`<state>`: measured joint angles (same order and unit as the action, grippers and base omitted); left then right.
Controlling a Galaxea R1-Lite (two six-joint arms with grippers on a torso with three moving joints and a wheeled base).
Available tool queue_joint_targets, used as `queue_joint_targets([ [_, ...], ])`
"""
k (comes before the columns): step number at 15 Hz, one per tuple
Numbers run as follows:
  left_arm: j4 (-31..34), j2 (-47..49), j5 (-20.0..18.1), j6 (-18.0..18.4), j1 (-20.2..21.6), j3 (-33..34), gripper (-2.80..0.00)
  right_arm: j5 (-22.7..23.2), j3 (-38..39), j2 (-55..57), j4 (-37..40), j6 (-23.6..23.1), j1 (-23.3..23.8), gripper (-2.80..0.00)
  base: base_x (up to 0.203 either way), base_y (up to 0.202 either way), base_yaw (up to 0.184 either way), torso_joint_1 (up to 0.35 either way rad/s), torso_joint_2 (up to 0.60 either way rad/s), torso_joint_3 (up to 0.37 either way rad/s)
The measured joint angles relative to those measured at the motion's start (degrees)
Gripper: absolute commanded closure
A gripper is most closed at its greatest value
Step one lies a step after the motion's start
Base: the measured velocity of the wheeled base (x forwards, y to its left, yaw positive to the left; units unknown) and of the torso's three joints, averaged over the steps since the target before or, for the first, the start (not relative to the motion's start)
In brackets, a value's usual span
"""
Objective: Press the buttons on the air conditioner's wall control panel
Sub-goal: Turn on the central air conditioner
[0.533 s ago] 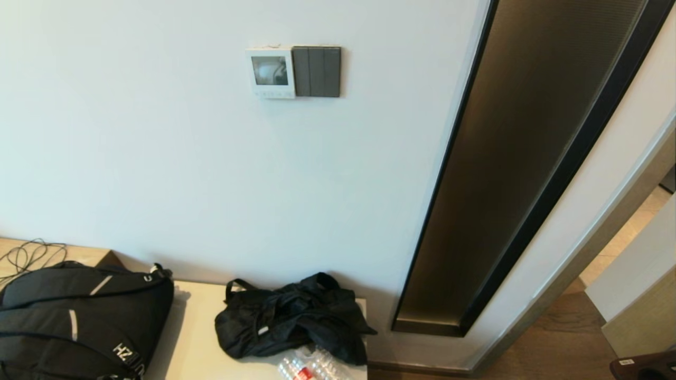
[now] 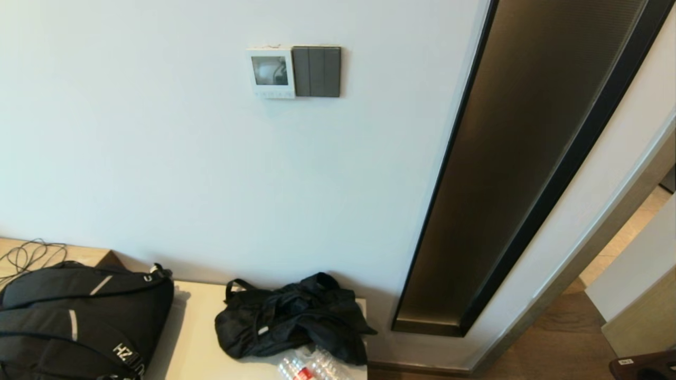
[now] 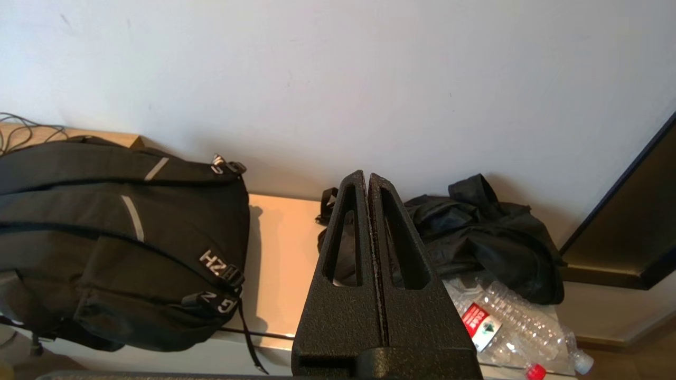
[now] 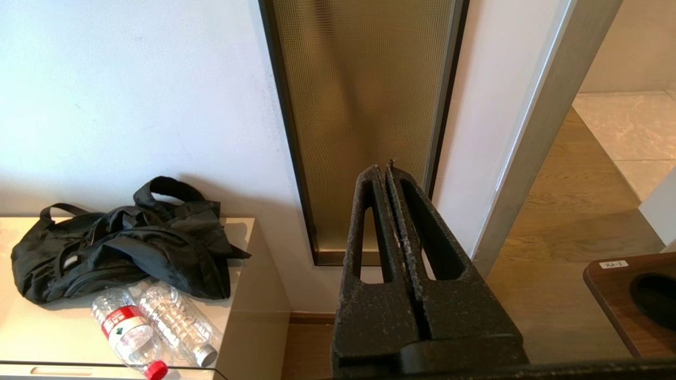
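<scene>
Both grippers sit low, well below the wall control panel [image 2: 270,72], neither in the head view. Left gripper [image 3: 368,177]: fingers pressed together, nothing held, over the cabinet top [image 3: 277,248] between the black backpack [image 3: 116,237] and the crumpled black bag [image 3: 486,232]. Right gripper [image 4: 384,170]: fingers together too, empty, in front of the tall bronze wall strip [image 4: 364,105]. Panel is high on the white wall, touching the dark grey switch plate [image 2: 317,72] on its right side, screen grey. The buttons [image 2: 273,94] run along its bottom edge, untouched. Plastic bottles [image 4: 153,322] lie by the crumpled bag.
</scene>
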<state>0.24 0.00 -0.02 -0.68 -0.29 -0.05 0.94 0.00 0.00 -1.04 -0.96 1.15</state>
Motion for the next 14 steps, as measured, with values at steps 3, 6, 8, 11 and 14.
queue_joint_targets([
  [3, -0.03, 0.00, -0.01, -0.02, 0.02, 0.05, 0.00, -0.01, 0.00, 0.00, 0.00, 0.02, 0.00, 0.00, 0.000, 0.000, 0.000, 0.000, 0.00, 0.000],
  [6, 0.00, 0.00, -0.01, 0.04, 0.02, 0.05, 0.00, -0.01, 0.00, 0.00, 0.00, 0.02, 0.00, 0.00, 0.000, 0.000, 0.000, 0.000, 0.00, 0.000],
  [8, 0.00, 0.00, 0.02, 0.41, 0.02, -0.05, 0.00, -0.01, 0.00, 0.00, 0.00, 0.02, 0.00, 0.00, 0.000, 0.000, 0.000, 0.000, 0.00, 0.000],
  [11, 0.71, 0.02, 0.04, 0.93, 0.02, -0.80, 0.00, -0.01, 0.00, 0.00, 0.00, 0.03, 0.00, 0.00, 0.000, 0.000, 0.000, 0.000, 0.00, 0.000],
  [14, 0.47, 3.30, 0.18, 0.16, 0.02, -7.08, 0.00, -0.01, 0.00, 0.00, 0.01, 0.02, 0.00, 0.00, 0.000, 0.000, 0.000, 0.000, 0.00, 0.000],
])
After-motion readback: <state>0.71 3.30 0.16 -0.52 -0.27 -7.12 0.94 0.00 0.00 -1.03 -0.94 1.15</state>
